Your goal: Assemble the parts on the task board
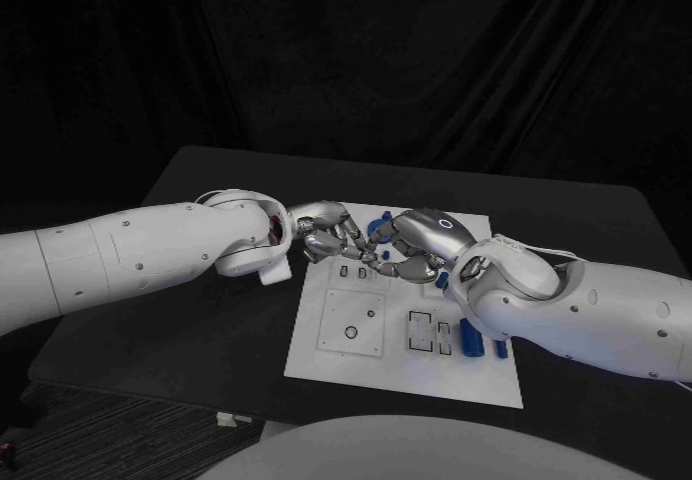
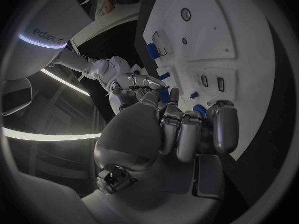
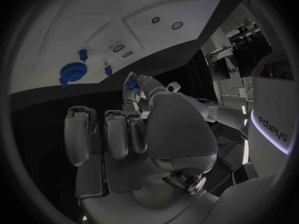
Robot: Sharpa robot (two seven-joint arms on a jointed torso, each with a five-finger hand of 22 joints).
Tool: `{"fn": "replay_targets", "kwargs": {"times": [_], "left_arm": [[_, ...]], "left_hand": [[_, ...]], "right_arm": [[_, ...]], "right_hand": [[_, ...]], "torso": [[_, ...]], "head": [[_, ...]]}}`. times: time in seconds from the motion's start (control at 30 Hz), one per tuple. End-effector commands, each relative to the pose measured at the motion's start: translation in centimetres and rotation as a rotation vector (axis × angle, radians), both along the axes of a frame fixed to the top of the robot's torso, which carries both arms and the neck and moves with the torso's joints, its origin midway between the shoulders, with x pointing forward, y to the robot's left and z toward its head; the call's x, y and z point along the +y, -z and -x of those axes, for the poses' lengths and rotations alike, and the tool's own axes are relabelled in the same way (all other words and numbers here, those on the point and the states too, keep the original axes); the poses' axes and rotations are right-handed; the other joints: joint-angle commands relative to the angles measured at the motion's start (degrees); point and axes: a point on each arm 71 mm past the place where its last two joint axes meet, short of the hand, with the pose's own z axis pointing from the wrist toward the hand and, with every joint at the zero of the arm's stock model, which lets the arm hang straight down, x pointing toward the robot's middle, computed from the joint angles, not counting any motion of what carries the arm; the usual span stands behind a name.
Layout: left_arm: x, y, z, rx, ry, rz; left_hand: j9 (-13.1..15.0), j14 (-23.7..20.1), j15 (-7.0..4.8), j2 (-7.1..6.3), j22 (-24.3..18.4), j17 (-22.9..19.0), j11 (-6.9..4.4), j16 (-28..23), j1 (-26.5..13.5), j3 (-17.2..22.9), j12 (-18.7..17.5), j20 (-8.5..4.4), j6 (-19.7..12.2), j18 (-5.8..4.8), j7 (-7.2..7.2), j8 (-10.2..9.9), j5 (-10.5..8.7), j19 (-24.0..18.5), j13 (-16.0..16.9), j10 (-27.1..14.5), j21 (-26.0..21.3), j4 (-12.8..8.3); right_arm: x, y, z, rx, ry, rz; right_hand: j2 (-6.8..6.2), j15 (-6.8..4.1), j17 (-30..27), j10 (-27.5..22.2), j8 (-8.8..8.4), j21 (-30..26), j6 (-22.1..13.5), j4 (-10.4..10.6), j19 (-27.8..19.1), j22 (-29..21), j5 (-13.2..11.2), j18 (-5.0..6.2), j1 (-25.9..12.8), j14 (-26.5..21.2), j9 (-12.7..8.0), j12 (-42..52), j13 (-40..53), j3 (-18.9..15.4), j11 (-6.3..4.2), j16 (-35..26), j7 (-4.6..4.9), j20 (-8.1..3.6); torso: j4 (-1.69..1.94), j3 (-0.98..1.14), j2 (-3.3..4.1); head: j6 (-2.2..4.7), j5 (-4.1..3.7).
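Both hands, left hand point(image 1: 326, 232) & right hand point(image 1: 411, 247), pinch one small blue part point(image 3: 131, 83) above task board point(image 1: 346, 355); poor handover could drop it.

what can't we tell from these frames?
- Head view: the left hand and right hand meet over the task board; their fingers hide whatever lies between them.
- Left wrist view: a blue part shows at the fingertips; which hand holds it is unclear.
- Head view: the right arm covers part of the blue pieces at the board's edge.
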Motion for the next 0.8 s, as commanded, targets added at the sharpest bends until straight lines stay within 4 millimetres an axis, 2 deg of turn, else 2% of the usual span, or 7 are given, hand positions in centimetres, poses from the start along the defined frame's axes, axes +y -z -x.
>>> {"fn": "replay_targets", "kwargs": {"times": [0.03, 0.23, 0.3, 0.4, 0.63, 0.73, 0.8], "left_arm": [[-0.56, -0.09, 0.31, 0.005, 0.032, 0.032], [-0.64, -0.05, 0.33, 0.002, 0.033, 0.037], [-0.66, -0.04, 0.33, 0.001, 0.033, 0.038], [-0.71, -0.02, 0.33, -0.002, 0.031, 0.041], [-0.77, 0.13, 0.37, -0.005, 0.022, 0.04], [-0.68, 0.23, 0.34, -0.005, 0.012, 0.035], [-0.62, 0.27, 0.33, -0.004, 0.007, 0.031]], "left_hand": [[1.0, 6.1, -0.64, 0.38, 7.7, 15.1, -1.24, 0.2, 1.6, 1.4, -0.3, -0.59, 1.1, 0.84, -0.37, 1.4, 0.57, 0.0, 14.8, 6.5, -0.3, -0.6], [8.3, 6.1, -1.71, -1.63, 8.2, 15.1, -2.37, 0.2, 1.8, 6.5, -0.3, -1.67, 0.3, 0.79, -1.73, 7.8, 1.27, 0.2, 14.8, 6.5, -0.4, -2.2], [12.3, 6.1, -1.97, -2.64, 8.4, 15.1, -2.74, 0.2, 1.3, 9.6, -0.3, -2.0, -1.0, 0.78, -2.0, 11.1, 1.59, 0.3, 14.8, 6.5, -0.5, -2.7], [15.8, 6.1, -2.11, -3.89, 8.7, 15.1, -2.81, 0.2, 0.4, 14.3, -0.3, -2.13, -2.4, 0.73, -2.08, 13.6, 1.98, 0.4, 14.8, 6.5, -0.7, -3.0], [17.6, 6.1, -2.12, -6.56, 9.1, 15.1, -2.75, 0.2, -0.8, 21.9, -0.3, -2.15, -2.5, 0.71, -1.83, 14.8, 1.45, 0.6, 14.8, 6.5, -0.9, -4.9], [17.6, 6.1, -2.12, -7.04, 9.1, 15.1, -2.73, 0.2, -1.2, 22.4, -0.3, -2.13, -2.5, 0.72, -1.84, 14.8, 1.37, 0.6, 14.8, 6.5, -0.9, -5.1], [17.7, 6.1, -2.1, -7.26, 9.2, 15.1, -2.73, 0.2, -1.5, 23.0, -0.3, -2.13, -2.5, 0.72, -1.83, 14.8, 1.4, 0.7, 14.8, 6.5, -0.9, -5.1]], "right_arm": [[0.07, 0.12, 0.12, 0.003, -0.006, 0.006], [0.05, 0.14, 0.18, 0.005, -0.008, 0.007], [0.04, 0.15, 0.19, 0.005, -0.008, 0.007], [0.03, 0.16, 0.21, 0.002, -0.01, 0.01], [0.07, 0.24, 0.25, -0.017, -0.014, 0.035], [-0.05, 0.35, 0.19, -0.012, -0.007, 0.048], [-0.13, 0.4, 0.15, -0.009, -0.004, 0.054]], "right_hand": [[0.82, -0.49, 8.0, 6.1, -0.11, 0.2, 3.1, 0.2, 3.6, 13.3, -0.2, 0.46, 0.0, 4.7, 0.5, 0.1, 15.0, 0.1, -0.39, 0.0, -3.05, -0.52], [0.81, -0.49, 8.0, 6.1, -0.15, 0.2, 3.1, 0.1, 3.6, 13.3, -0.3, 0.45, 0.1, 4.7, 0.5, 0.1, 15.0, 0.1, -0.39, 0.0, -3.05, -0.52], [0.81, -0.49, 8.0, 6.1, -0.15, 0.2, 3.1, 0.1, 3.6, 13.3, -0.3, 0.45, 0.1, 4.7, 0.5, 0.1, 15.0, 0.1, -0.39, 0.0, -3.05, -0.52], [0.81, -0.49, 8.0, 6.1, -0.15, 0.2, 3.1, 0.1, 3.6, 13.3, -0.3, 0.45, 0.1, 4.7, 0.5, 0.1, 15.0, 0.1, -0.39, 0.0, -3.05, -0.52], [0.6, -0.3, 7.8, 6.1, -0.93, 0.1, 2.2, 0.1, 3.5, 13.3, -1.5, 0.48, -0.2, 4.7, 0.4, 0.1, 15.0, 0.2, -0.07, -0.1, -2.64, -0.44], [0.36, 0.33, 7.7, 6.1, -2.43, 0.0, 0.5, 0.6, 3.5, 13.2, -6.8, 0.48, -1.0, 4.6, 0.2, 0.1, 15.0, -0.3, 0.67, -0.1, -1.81, 0.04], [0.21, 0.55, 7.7, 6.1, -2.99, 0.0, -0.2, 0.8, 3.5, 13.2, -8.3, 0.49, -1.3, 4.6, 0.1, 0.1, 15.0, -0.5, 0.94, -0.1, -1.51, 0.23]], "torso": [[-0.01, 0.0, -0.02], [-0.01, 0.04, -0.01], [-0.05, 0.05, 0.0], [-0.08, 0.02, -0.02], [-0.01, 0.09, -0.07], [0.0, 0.11, -0.11], [0.0, 0.12, -0.1]], "head": [[-0.01, -0.04], [-0.01, -0.09], [-0.01, -0.11], [-0.01, -0.16], [-0.01, -0.28], [-0.01, -0.26], [-0.01, -0.29]]}}
